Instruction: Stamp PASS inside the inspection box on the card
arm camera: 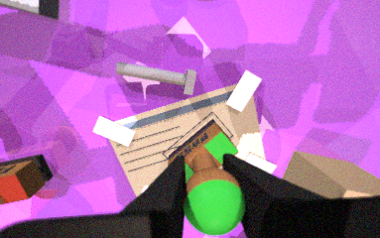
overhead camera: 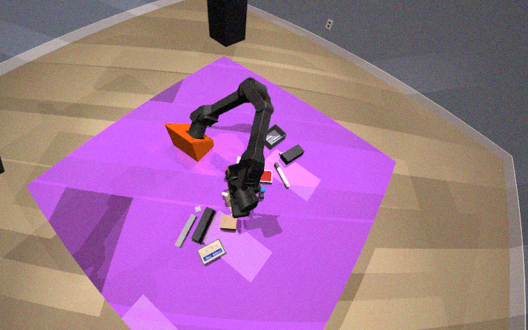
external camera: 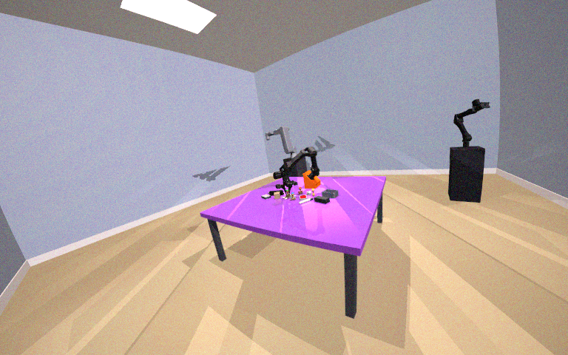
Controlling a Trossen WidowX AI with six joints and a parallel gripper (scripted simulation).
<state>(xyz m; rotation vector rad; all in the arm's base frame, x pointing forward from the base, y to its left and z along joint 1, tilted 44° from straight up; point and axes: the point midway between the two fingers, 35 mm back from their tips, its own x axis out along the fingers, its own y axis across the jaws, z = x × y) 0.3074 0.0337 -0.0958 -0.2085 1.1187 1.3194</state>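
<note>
My gripper [arm camera: 203,162] [external camera: 288,189] is shut on the green-knobbed PASS stamp [arm camera: 214,205], whose lettered top is small and blurred. The tan card [arm camera: 137,144] lies under it, taped at its corners. The stamp covers much of the inspection box [arm camera: 188,133]; the box's upper outline shows around the stamp's far side. I cannot tell whether the stamp's face touches the card, and any print beneath is hidden. The red ink pad [overhead camera: 266,176] [external camera: 302,197] lies beside the arm. In the top view the arm hides the fingers and the held stamp.
A red-marked stamp [arm camera: 10,187] is left of the card and a wooden block [arm camera: 320,171] [overhead camera: 227,223] right. A grey bolt [arm camera: 152,73] lies beyond the card. A blue-topped stamp [overhead camera: 262,190], white marker [overhead camera: 282,175], black block [overhead camera: 291,154] and tray [overhead camera: 275,137] are nearby.
</note>
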